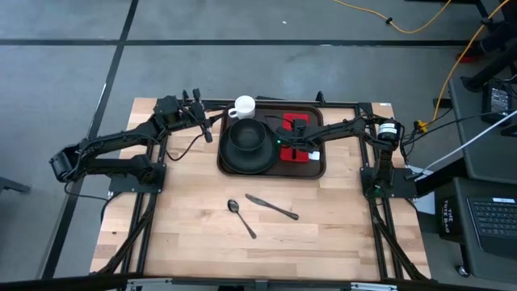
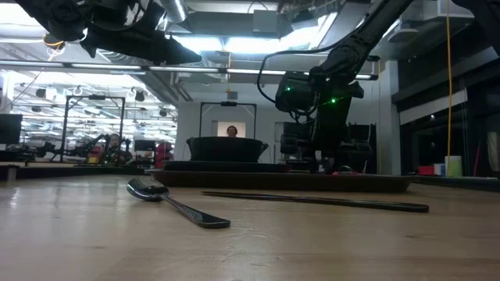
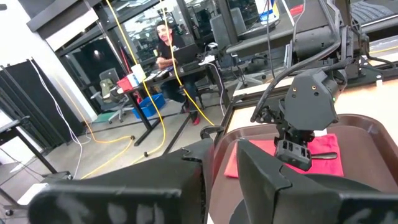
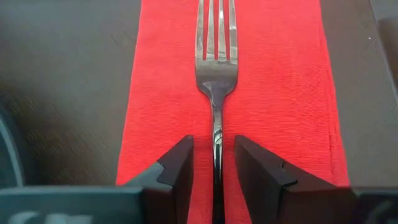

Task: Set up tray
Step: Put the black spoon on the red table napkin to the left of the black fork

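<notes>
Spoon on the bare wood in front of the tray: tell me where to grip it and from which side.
Grip the spoon around the middle of its thin handle, coming straight down from above. It lies flat on the table, bowl toward the tray, so fingers should straddle the handle across its width. The knife lies close beside it, apart, so keep toward the handle's free end.

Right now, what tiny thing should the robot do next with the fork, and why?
Probably lift the right tool straight up. The fork already lies flat along the red napkin on the tray, and the fingers stand slightly apart beside its handle, so it looks placed. The spoon and knife remain on the table.
</notes>
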`<state>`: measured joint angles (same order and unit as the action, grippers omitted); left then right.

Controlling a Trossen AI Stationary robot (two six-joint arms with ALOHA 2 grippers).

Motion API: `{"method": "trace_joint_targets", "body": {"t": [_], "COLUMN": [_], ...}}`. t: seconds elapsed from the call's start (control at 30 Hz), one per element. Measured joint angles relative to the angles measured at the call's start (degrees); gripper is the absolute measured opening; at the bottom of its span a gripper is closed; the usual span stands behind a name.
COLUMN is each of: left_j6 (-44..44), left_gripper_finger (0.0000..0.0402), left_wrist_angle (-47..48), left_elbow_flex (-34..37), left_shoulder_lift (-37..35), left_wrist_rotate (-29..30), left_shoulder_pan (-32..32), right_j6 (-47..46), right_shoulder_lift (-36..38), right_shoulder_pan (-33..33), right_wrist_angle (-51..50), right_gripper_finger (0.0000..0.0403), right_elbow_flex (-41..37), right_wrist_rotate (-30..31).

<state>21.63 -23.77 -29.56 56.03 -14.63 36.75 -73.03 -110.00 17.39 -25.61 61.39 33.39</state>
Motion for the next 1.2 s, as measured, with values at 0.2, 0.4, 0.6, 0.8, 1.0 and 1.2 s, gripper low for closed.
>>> {"method": "trace_joint_targets", "body": {"t": [0.2, 0.4, 0.6, 0.8, 1.0, 1.2], "left_j6": [0.0, 0.0, 0.0, 0.0, 0.0, -3.7], "left_gripper_finger": [0.0065, 0.0061, 0.0064, 0.0064, 0.0061, 0.0061], "left_wrist_angle": [0.0, 0.0, 0.0, 0.0, -0.2, -0.4], "left_elbow_flex": [0.0, 0.0, 0.0, 0.0, 0.0, 0.0], "left_shoulder_lift": [0.0, 0.0, 0.0, 0.0, 0.0, 0.0], "left_wrist_rotate": [0.0, 0.0, 0.0, 0.0, 0.0, -0.2], "left_shoulder_pan": [0.0, 0.0, 0.0, 0.0, 0.0, 0.0], "right_j6": [0.3, 2.9, 8.5, 17.9, 28.8, 37.2], "right_shoulder_lift": [0.3, 3.7, 8.2, 12.2, 17.4, 21.8], "right_shoulder_pan": [0.0, 0.0, -0.2, -1.2, -4.1, -8.7], "right_wrist_angle": [-0.3, -0.5, -1.0, -1.0, -1.1, -0.9], "right_gripper_finger": [0.0123, 0.0123, 0.0124, 0.0124, 0.0124, 0.0124], "right_elbow_flex": [0.0, -0.1, -0.1, 0.0, 0.0, 0.0], "right_wrist_rotate": [0.0, 1.3, 3.1, 3.2, 3.0, 3.1]}}
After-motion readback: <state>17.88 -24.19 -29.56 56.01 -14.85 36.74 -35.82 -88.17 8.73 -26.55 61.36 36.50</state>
